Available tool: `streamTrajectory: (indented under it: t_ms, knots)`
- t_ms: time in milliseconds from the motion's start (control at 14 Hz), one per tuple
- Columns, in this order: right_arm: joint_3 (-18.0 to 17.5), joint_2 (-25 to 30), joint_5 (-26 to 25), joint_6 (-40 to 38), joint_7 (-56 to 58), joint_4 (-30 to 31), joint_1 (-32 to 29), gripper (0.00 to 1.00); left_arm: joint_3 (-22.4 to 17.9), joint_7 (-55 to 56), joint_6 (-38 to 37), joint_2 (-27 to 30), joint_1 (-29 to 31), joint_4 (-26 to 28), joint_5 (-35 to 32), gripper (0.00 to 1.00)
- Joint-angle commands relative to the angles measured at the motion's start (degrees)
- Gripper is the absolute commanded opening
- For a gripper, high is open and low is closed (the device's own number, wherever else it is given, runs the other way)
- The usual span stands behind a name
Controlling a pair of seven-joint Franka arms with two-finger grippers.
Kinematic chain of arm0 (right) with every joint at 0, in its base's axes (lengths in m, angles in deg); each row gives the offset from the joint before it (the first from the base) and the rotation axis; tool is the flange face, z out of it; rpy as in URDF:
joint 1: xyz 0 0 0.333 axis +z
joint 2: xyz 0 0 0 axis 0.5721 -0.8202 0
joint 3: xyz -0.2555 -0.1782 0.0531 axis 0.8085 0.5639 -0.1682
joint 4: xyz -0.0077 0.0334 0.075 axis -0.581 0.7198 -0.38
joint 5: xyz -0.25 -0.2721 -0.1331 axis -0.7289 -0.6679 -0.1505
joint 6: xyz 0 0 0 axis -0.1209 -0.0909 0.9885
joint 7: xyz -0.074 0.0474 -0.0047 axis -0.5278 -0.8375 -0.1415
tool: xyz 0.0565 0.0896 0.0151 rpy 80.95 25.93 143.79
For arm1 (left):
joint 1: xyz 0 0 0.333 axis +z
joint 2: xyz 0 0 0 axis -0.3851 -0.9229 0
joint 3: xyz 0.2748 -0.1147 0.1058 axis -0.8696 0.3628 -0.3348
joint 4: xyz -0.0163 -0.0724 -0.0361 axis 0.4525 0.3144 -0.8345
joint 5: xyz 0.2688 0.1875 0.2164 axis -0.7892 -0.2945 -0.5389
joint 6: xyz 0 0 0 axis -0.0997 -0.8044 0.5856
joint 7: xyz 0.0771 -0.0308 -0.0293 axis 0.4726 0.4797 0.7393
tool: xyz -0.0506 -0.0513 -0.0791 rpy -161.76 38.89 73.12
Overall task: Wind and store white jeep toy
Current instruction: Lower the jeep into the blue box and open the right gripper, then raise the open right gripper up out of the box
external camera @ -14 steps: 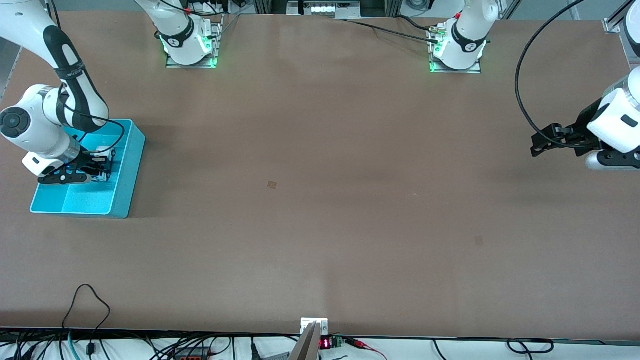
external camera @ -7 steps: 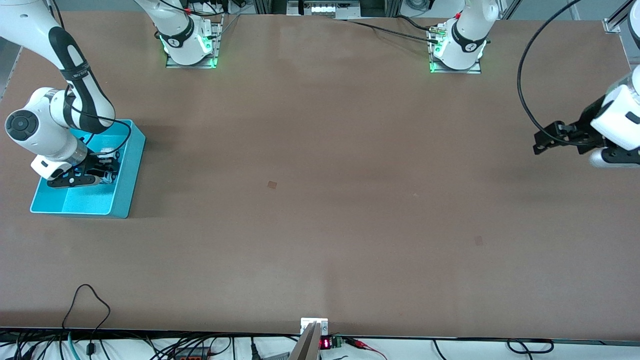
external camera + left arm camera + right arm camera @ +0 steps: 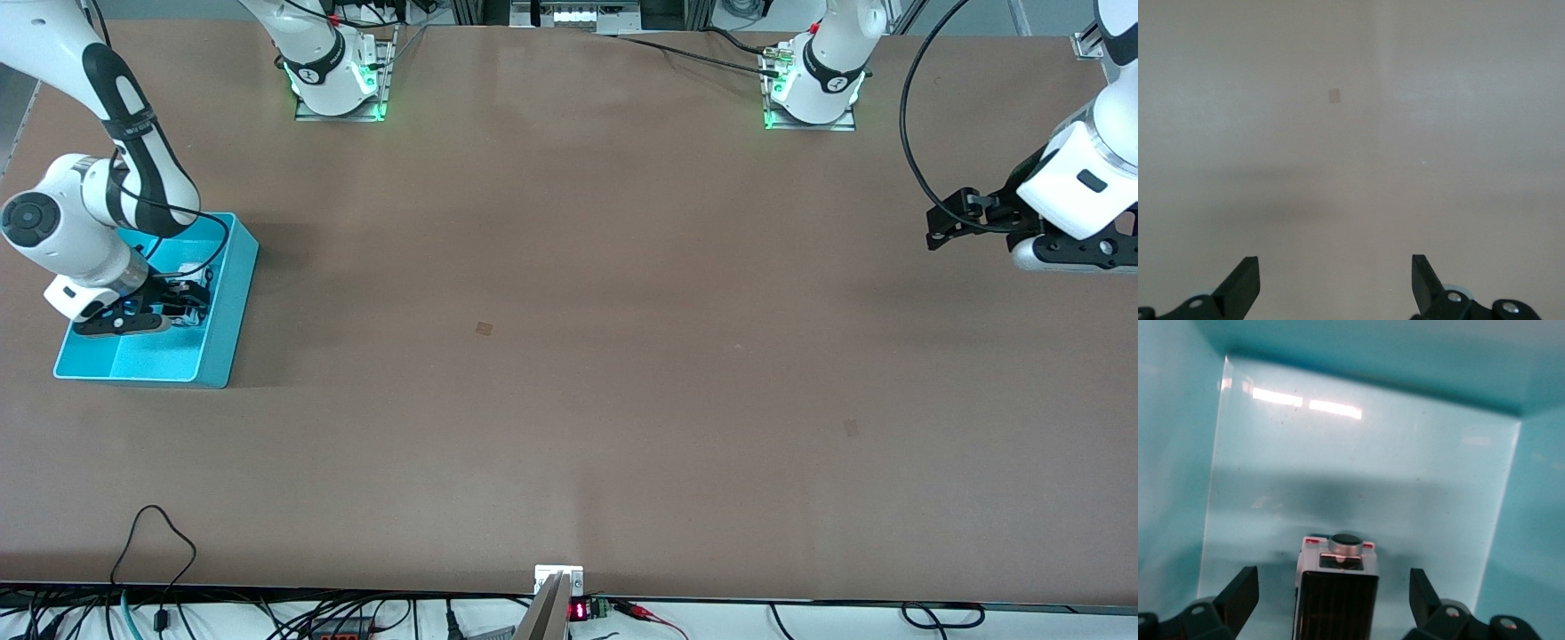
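Note:
The white jeep toy (image 3: 1337, 587), with its black ribbed roof and a round knob at one end, lies on the floor of the cyan bin (image 3: 1358, 467). My right gripper (image 3: 1331, 581) is open low inside the bin, one finger on each side of the jeep with a gap to each. In the front view the right gripper (image 3: 188, 300) is inside the cyan bin (image 3: 227, 302) at the right arm's end of the table and hides most of the jeep. My left gripper (image 3: 933, 228) is open and empty over bare table at the left arm's end, as the left wrist view (image 3: 1335, 267) also shows.
A small tan patch (image 3: 484, 328) marks the middle of the table. A fainter patch (image 3: 851, 428) lies nearer the front camera and shows in the left wrist view. Cables run along the table's front edge (image 3: 151, 533).
The left arm has moved toward the robots' bases and a little toward the table's middle. The right gripper has shifted only slightly inside the bin.

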Motion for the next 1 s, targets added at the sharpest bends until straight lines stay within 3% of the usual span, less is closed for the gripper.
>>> streamTrajectory:
  t_ms: [0, 143, 358, 430, 931]
  knots:
    - [-1.17, 4.30, -0.80, -4.04, 0.75, -0.23, -0.66, 1.00, -0.09, 0.37, 0.76, 0.55, 0.27, 0.73, -0.81, 1.00]
    - [-1.52, 7.46, -0.71, -8.34, 0.75, -1.03, -0.49, 1.00, -0.27, 0.37, 1.02, 0.46, 1.05, 0.56, -0.55, 1.00]
    - [-2.92, 14.14, 7.79, -16.59, 0.84, -2.25, 0.48, 1.00, -0.27, 0.37, 1.37, 0.20, 1.24, 0.56, -0.55, 1.00]
    - [-3.10, 15.29, 8.51, -20.71, 0.84, -4.26, 1.17, 1.00, -0.18, 0.37, 1.90, 0.20, 1.58, 0.56, -0.55, 1.00]
    - [-3.19, 16.36, 12.03, -52.52, 0.75, -28.41, 8.11, 1.00, -0.18, 0.28, 3.74, -0.33, 1.68, 0.64, -0.46, 1.00]
